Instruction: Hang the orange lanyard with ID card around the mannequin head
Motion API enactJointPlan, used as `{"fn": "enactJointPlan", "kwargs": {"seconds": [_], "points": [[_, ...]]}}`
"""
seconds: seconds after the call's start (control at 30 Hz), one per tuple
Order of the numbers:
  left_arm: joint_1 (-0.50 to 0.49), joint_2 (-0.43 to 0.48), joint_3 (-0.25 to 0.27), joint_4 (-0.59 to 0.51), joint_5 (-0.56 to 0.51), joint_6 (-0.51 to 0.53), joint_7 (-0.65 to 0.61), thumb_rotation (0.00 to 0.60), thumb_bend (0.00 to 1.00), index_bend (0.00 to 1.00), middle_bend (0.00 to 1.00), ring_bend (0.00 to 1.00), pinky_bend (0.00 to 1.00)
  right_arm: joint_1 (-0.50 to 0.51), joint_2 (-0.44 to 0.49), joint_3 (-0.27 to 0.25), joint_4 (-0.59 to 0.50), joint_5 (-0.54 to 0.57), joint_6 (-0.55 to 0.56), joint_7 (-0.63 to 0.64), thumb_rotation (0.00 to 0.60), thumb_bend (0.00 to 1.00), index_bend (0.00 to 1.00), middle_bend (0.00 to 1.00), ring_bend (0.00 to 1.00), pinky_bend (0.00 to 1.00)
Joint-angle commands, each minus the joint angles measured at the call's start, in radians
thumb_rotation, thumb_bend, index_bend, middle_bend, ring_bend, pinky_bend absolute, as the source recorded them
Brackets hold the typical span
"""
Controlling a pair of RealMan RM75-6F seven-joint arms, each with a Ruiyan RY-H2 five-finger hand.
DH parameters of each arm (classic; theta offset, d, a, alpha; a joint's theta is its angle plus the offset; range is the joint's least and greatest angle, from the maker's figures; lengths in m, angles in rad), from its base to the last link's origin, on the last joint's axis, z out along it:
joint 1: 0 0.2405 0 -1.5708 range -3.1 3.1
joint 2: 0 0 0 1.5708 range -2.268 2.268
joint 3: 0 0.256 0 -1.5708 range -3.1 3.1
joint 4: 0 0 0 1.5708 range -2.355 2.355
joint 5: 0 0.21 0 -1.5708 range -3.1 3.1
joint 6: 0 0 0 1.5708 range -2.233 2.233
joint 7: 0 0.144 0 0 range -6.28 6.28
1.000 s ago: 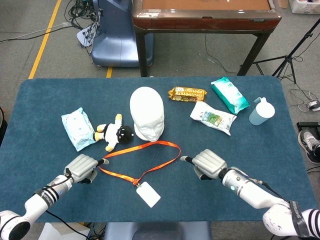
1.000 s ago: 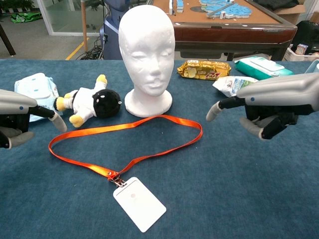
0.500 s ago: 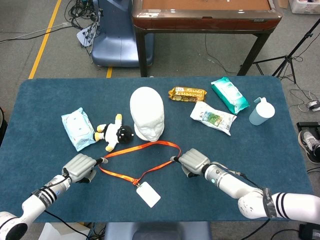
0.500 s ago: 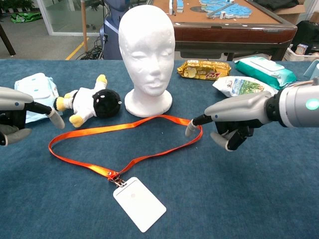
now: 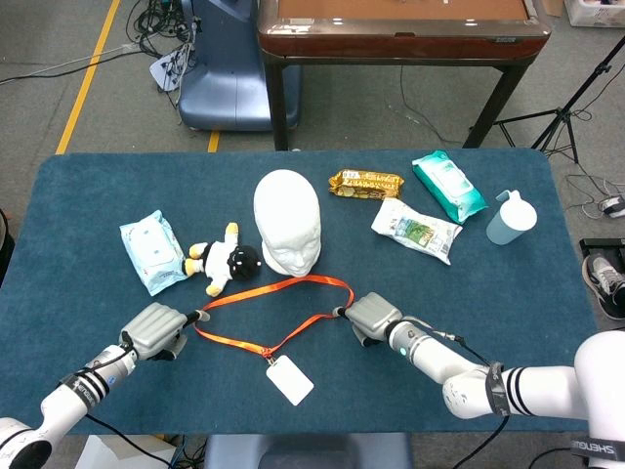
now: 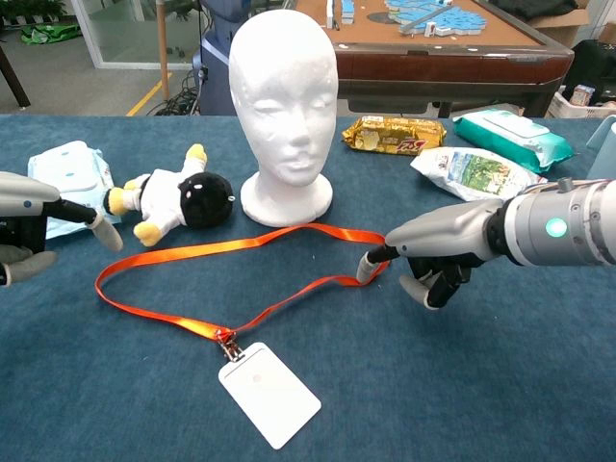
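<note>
On blue table (image 5: 88,195), lanyard (image 5: 293,289) loop stretches left-right.

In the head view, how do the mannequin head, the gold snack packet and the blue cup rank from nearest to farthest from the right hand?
Measured from the right hand:
1. Mannequin head, up and to its left, near the table's middle.
2. Gold snack packet, almost straight behind it, toward the far edge.
3. Blue cup, far off to the right side.

Both hands at orange lanyard (image 5: 283,313) ends
</note>
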Motion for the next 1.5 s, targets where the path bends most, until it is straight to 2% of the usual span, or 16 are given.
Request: {"fn": "enactJointPlan", "kwargs": {"seconds": [0.03, 0.37, 0.53, 0.73, 0.9, 1.13, 1.5], "points": [[0.001, -0.003, 0.0, 0.002, 0.001, -0.002, 0.001, 0.6, 0.6, 0.19, 0.98, 0.98, 0.86, 0.001, 0.022, -0.024, -0.035, -0.01, 0.014, -0.001, 0.6, 0.78, 0.17, 1.0, 1.0, 1.0], [-0.004, -0.001, -0.004, -0.005, -0.002, -0.012, 0.009, 0.6, 0.6, 0.19, 0.98, 0.98, 0.86, -0.043, 0.102, -0.038, -0.119, -0.104, 0.077, 0.059, 0.6, 0.78, 0.17, 1.0, 1.0, 1.0], [0.0, -0.005, -0.003, -0.013, -0.001, -0.005, 0.016, 0.6, 0.6, 0.19, 0.98, 0.98, 0.86, -0.036, 0.067, -0.022, -0.07, -0.107, 0.079, 0.066, 0.6, 0.78, 0.17, 1.0, 1.0, 1.0], [-0.004, 0.004, -0.007, -0.02, -0.014, -0.01, 0.022, 0.6, 0.6, 0.19, 0.98, 0.98, 0.86, 0.006, 0.003, -0.006, 0.004, -0.042, 0.052, 0.048, 0.6, 0.77, 0.17, 1.0, 1.0, 1.0], [0.007, 0.002, 0.002, -0.022, -0.01, -0.003, 0.027, 0.6, 0.6, 0.19, 0.98, 0.98, 0.86, 0.022, -0.017, -0.032, 0.01, -0.01, 0.055, 0.015, 0.6, 0.77, 0.17, 1.0, 1.0, 1.0], [-0.003, 0.001, -0.005, -0.02, -0.018, -0.016, 0.026, 0.6, 0.6, 0.19, 0.98, 0.98, 0.86, 0.019, 0.021, -0.072, -0.061, -0.012, 0.084, -0.01, 0.6, 0.77, 0.17, 1.0, 1.0, 1.0], [-0.008, -0.02, -0.01, -0.003, -0.008, -0.024, 0.019, 0.6, 0.6, 0.19, 0.98, 0.98, 0.86, -0.069, 0.116, -0.152, -0.211, -0.163, 0.183, -0.014, 0.6, 0.77, 0.17, 1.0, 1.0, 1.0]]}}
